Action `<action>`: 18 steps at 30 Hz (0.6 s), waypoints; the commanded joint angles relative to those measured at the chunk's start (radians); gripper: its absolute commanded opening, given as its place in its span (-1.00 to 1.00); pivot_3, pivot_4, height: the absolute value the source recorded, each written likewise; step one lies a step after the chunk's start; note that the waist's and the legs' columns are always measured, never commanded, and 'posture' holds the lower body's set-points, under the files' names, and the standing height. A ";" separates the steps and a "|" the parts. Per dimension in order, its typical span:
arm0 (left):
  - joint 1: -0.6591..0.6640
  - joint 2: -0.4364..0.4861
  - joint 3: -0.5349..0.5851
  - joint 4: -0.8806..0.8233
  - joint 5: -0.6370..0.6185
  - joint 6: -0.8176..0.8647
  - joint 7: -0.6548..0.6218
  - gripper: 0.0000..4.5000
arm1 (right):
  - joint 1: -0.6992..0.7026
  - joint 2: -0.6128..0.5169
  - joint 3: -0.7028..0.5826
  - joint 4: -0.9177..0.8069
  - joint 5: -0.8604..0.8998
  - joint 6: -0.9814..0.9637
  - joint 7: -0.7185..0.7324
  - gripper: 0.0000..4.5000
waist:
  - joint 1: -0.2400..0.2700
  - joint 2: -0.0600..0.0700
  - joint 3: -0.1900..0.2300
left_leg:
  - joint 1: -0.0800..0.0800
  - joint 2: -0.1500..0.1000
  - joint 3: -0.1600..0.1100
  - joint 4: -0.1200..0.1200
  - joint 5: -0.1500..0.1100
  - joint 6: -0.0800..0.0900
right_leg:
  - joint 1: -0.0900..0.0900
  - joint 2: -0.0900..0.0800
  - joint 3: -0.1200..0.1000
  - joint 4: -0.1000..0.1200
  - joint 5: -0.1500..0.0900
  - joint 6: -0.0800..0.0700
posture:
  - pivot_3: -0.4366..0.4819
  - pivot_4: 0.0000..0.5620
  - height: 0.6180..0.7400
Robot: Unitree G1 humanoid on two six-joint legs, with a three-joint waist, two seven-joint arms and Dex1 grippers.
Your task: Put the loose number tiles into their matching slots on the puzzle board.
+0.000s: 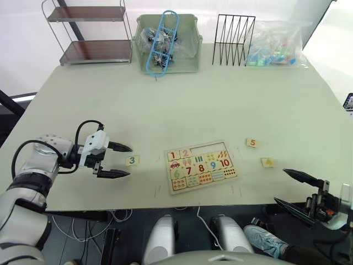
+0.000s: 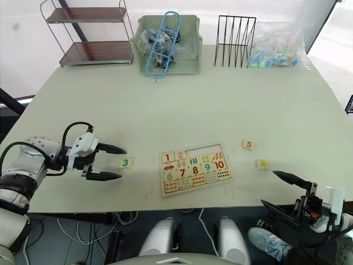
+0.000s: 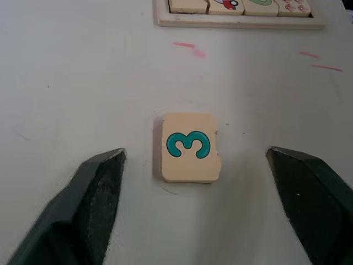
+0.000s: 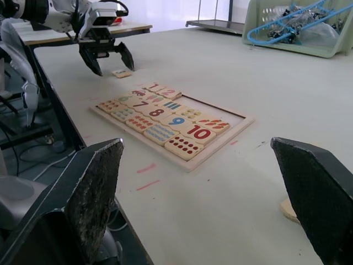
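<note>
A pale table (image 1: 220,105) is seen from above, with a wooden puzzle board (image 1: 201,166) lying flat near its front edge. On the board, tiles printed 1 and 2 are seated at the left of the far row, and the remainder of that row (image 1: 212,149) is left as one open recess; the numbers 6, 7, 8, 9 and 10 can be read below, among counting pictures. A loose tile printed with a green 3 (image 1: 132,160) lies flat on the table just left of the board, between the widely spread fingers of the left gripper (image 1: 118,160), by which nothing is held. In the left wrist view the 3 tile is shown close up with a chipped edge, untouched by either finger, and pink marks are seen on the table beyond it. A tile marked 5 (image 1: 252,143) and a yellow-marked tile (image 1: 267,162), its digit too small to be read, lie right of the board. The right gripper (image 1: 289,189) is held wide open and empty beyond the table's near right edge. Along the far edge stand a two-tier shelf (image 1: 88,33), a green basket (image 1: 167,43) with a blue hanger, a black wire rack (image 1: 233,40) and a clear bag (image 1: 276,44).
</note>
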 commanded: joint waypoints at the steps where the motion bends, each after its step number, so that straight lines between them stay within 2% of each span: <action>1: 0.008 0.020 -0.015 0.003 0.006 -0.023 -0.035 0.06 | 0.000 -0.012 -0.017 -0.015 0.015 -0.008 0.006 1.00 | 0.000 0.000 0.000 | 0.000 0.000 0.000 0.000 0.000 0.000 | 0.000 0.000 0.000 0.000 0.000 0.000 | -0.05 -0.47 1.00; 3: 0.009 0.020 -0.014 0.006 0.011 -0.030 -0.035 -0.28 | -0.002 -0.013 -0.017 -0.013 0.015 -0.008 0.008 1.00 | 0.000 0.000 0.000 | 0.000 0.000 0.000 0.000 0.000 0.000 | 0.000 0.000 0.000 0.000 0.000 0.000 | -0.05 -0.47 1.00; 4: 0.010 0.019 -0.014 0.007 0.012 -0.033 -0.035 -0.51 | -0.004 -0.012 -0.015 -0.011 0.014 -0.008 0.009 1.00 | 0.000 0.000 0.000 | 0.000 0.000 0.000 0.000 0.000 0.000 | 0.000 0.000 0.000 0.000 0.000 0.000 | -0.05 -0.47 1.00; 5: 0.012 0.018 -0.014 0.008 0.012 -0.036 -0.035 -0.59 | -0.006 -0.012 -0.014 -0.009 0.013 -0.008 0.009 1.00 | 0.000 0.000 0.000 | 0.000 0.000 0.000 0.000 0.000 0.000 | 0.000 0.000 0.000 0.000 0.000 0.000 | -0.05 -0.47 1.00; 13: 0.016 0.013 0.007 0.007 0.008 -0.040 -0.035 -0.59 | -0.008 -0.009 -0.012 -0.006 0.011 -0.010 0.013 1.00 | 0.000 0.000 0.000 | 0.000 0.000 0.000 0.000 0.000 0.000 | 0.000 0.000 0.000 0.000 0.000 0.000 | -0.05 -0.47 1.00; 18: -0.011 0.032 0.037 -0.085 -0.019 0.025 -0.035 -0.59 | -0.010 -0.006 -0.009 -0.007 0.010 -0.011 0.011 1.00 | 0.000 0.000 0.000 | 0.000 0.000 0.000 0.000 0.000 0.000 | 0.000 0.000 0.000 0.000 0.000 0.001 | -0.05 -0.47 1.00</action>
